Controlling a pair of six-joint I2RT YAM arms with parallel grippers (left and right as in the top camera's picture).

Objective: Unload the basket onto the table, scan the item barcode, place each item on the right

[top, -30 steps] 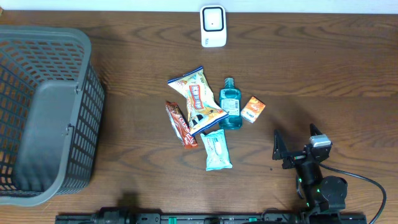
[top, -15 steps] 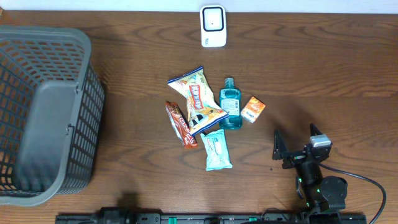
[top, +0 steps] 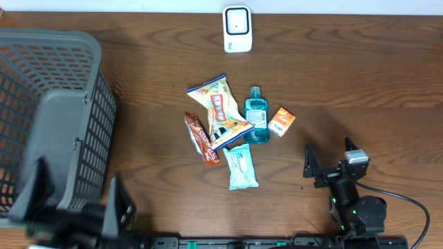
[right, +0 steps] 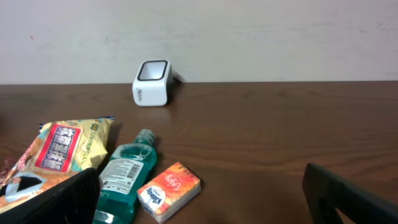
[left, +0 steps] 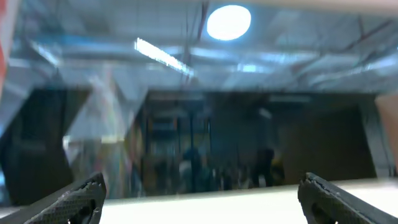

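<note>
Five packaged goods are lying bunched in the middle of the dark wooden table [top: 360, 76]; any of them could be the item to scan. Small orange cardboard box [top: 282, 121] is sitting at the bunch's right edge, just beside the teal plastic mouthwash bottle [top: 256, 117]. It is lying nearest the right claw [top: 328, 158], ahead of it and a little to its left, long axis slanting. Right claw is standing wide, holding nothing. Left claw [top: 77, 197], also wide and empty, is showing blurred by the grey plastic basket [top: 104, 104], well apart from the goods. White barcode scanner [top: 237, 29] is standing at the far edge, beyond the bunch. Judging the right arm the better placed
</note>
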